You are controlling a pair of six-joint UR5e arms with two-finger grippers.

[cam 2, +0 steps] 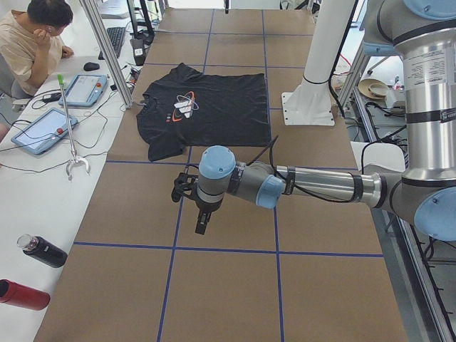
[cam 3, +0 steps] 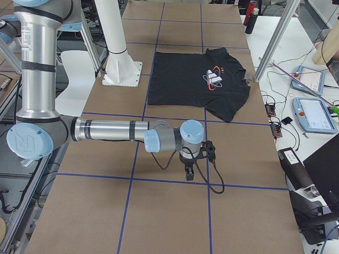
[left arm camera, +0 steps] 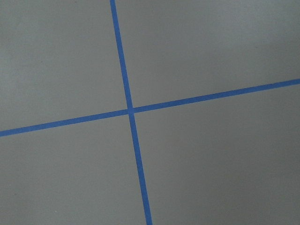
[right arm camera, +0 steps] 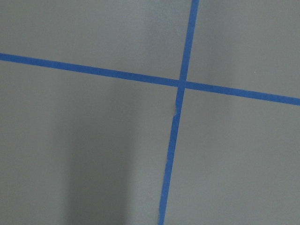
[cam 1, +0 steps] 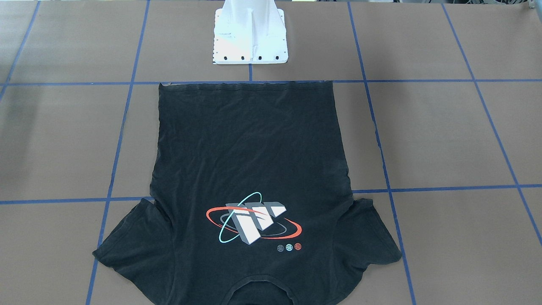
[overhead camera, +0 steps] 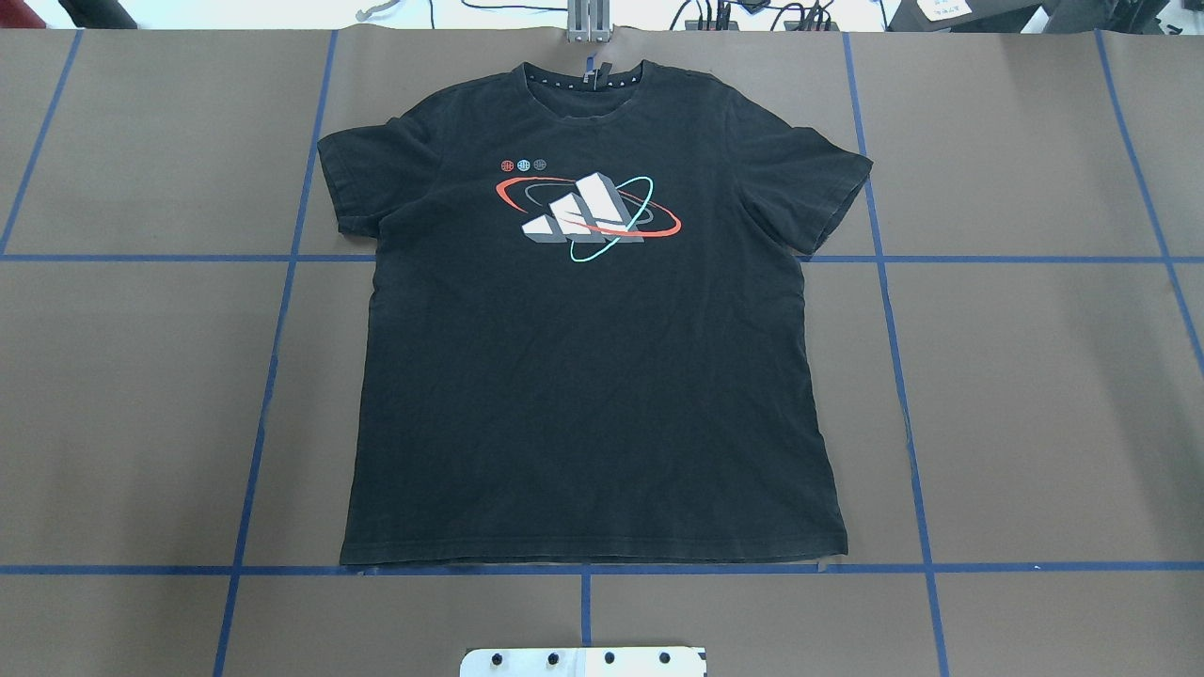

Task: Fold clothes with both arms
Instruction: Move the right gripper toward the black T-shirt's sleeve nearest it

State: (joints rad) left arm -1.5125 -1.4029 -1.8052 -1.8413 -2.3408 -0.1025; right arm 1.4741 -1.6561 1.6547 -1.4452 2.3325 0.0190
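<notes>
Work on the fold has not begun: the black T-shirt (overhead camera: pixel 588 376) lies flat and print-up on the table (overhead camera: pixel 1035 395). Its hem is just in front of the white pedestal base (cam 1: pixel 250 38), and its collar is at the end farthest from that base. Both sleeves spread out to the sides.

The left gripper (cam 2: pixel 202 225) and right gripper (cam 3: pixel 188 174) hang over bare table well out to either side of the base, far from the shirt. They show only in the side views, so I cannot tell whether their fingers are spread or pressed together. Each wrist view shows nothing but a cross of blue tape (left arm camera: pixel 130 111).

The main risk, as I judge it, is an uneven pick. Thin cloth lying flush gives fingers little to bite, so one side may catch only the top layer or miss, dragging the fold askew. Arms closing in from opposite sides of the base could also crowd each other.
</notes>
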